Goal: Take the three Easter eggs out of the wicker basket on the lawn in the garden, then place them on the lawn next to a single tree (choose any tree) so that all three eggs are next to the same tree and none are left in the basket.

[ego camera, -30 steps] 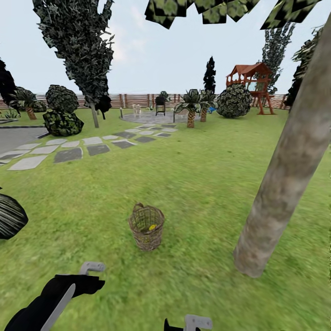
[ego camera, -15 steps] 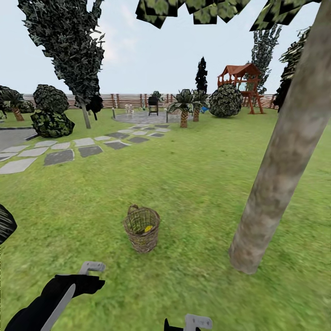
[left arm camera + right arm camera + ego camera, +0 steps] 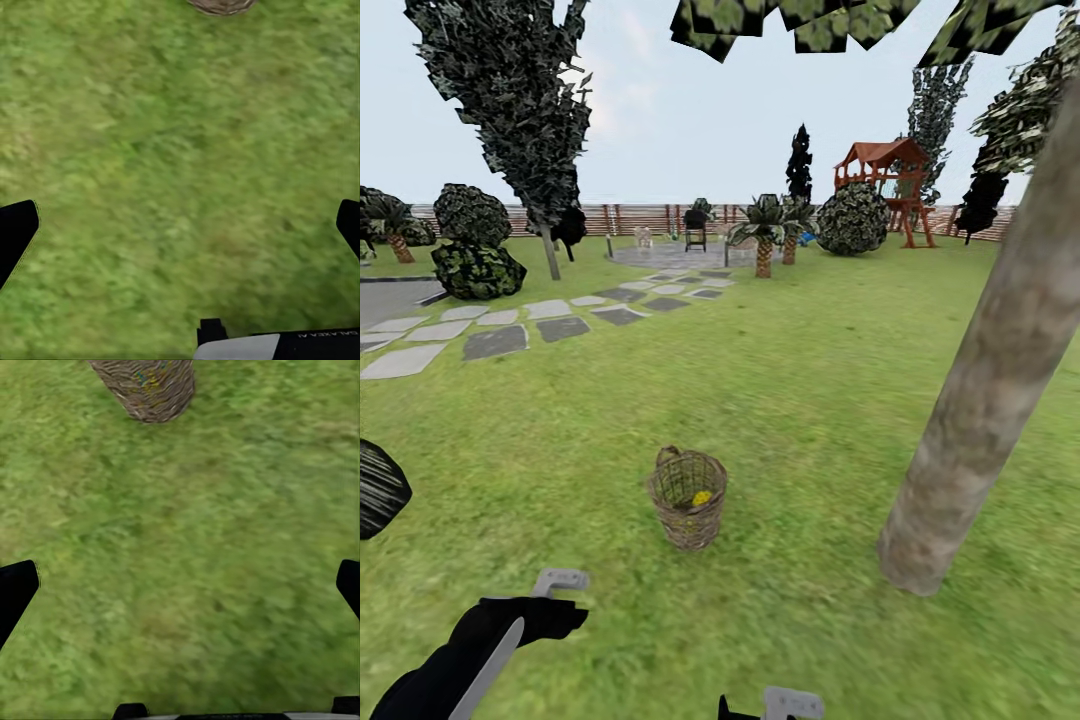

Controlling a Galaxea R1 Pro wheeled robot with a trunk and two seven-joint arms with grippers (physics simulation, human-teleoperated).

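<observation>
Basket: wicker basket (image 3: pixel 687 497) upright on lawn (image 3: pixel 800 400), yellow egg (image 3: pixel 702 497) inside.
Tree: trunk (image 3: pixel 985 400) right of basket.
Grippers: left gripper (image 3: pixel 180 232) and right gripper (image 3: pixel 180 592) fingers apart, empty.

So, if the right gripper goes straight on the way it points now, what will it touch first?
Most likely bare lawn: the right wrist view looks down along the open fingers at grass. The wicker basket stands farther ahead, near that picture's edge, so the right gripper would probably reach ground short of it, though depth is unclear.
</observation>
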